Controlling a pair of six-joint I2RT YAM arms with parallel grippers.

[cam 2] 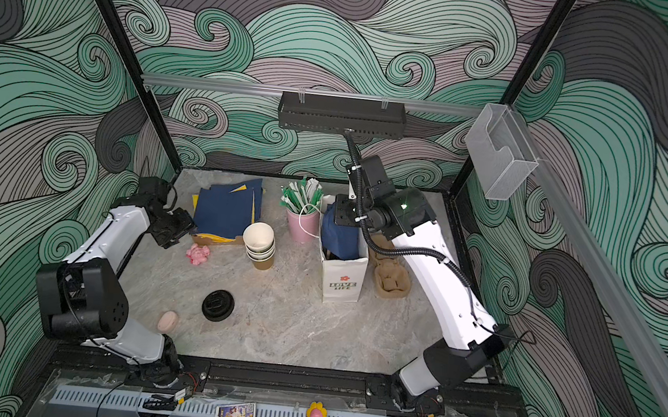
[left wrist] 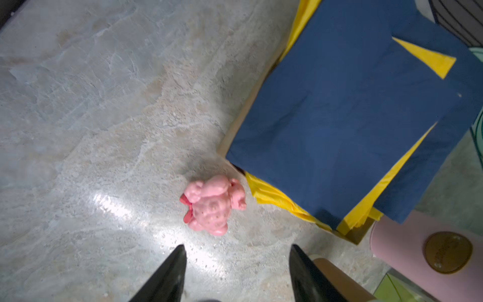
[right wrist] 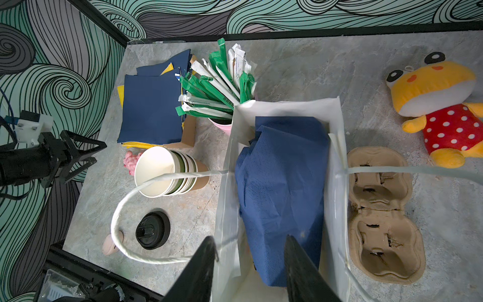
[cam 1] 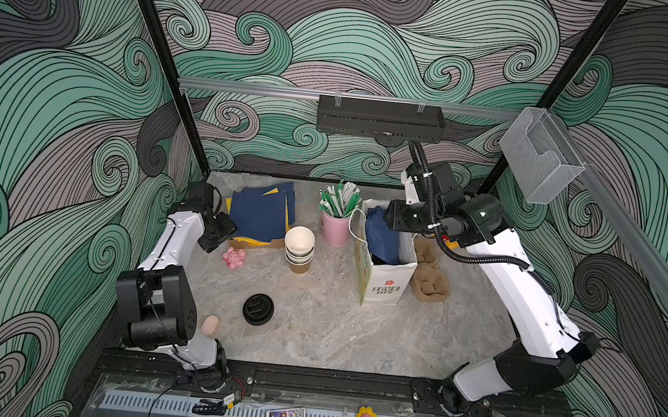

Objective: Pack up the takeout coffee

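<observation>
Scene: A two-armed robot at a grey marbled tabletop (cam 1: 353, 336), packing a takeout coffee order.
Cups: A nested stack of olive-green paper cups (cam 1: 299, 250), white inside, stands mid-table near a pink cup of green-and-white wrapped straws (cam 1: 335, 228). The lowest cup in the stack is brown.
Lid: A round black plastic sip lid (cam 1: 258, 309) lies flat on the table, apart from the stack and nearer the arms' bases.
Bag: A white paper carrier bag (cam 1: 384, 279) stands open, with a crumpled navy paper napkin (right wrist: 282, 183) filling its mouth. What sits beneath cannot be told. A brown moulded-pulp cup carrier (cam 1: 429, 281) lies just beside it.
Right gripper (right wrist: 248, 237): Hovers over the bag's mouth, fingers apart, clamped on nothing.
Left gripper (left wrist: 237, 245): Fingers apart and empty, above a small pink toy figure (left wrist: 213, 204) beside a stack of navy and yellow napkins (left wrist: 352, 104).
Handling, cups: They look light and thin-walled, likely to crush under a hard squeeze. Nested, several may lift together. A gentle hold across the upper wall near the rim seems safest.
Handling, lid: Stiff, thin, smooth plastic, probably best pinched at its edge.
</observation>
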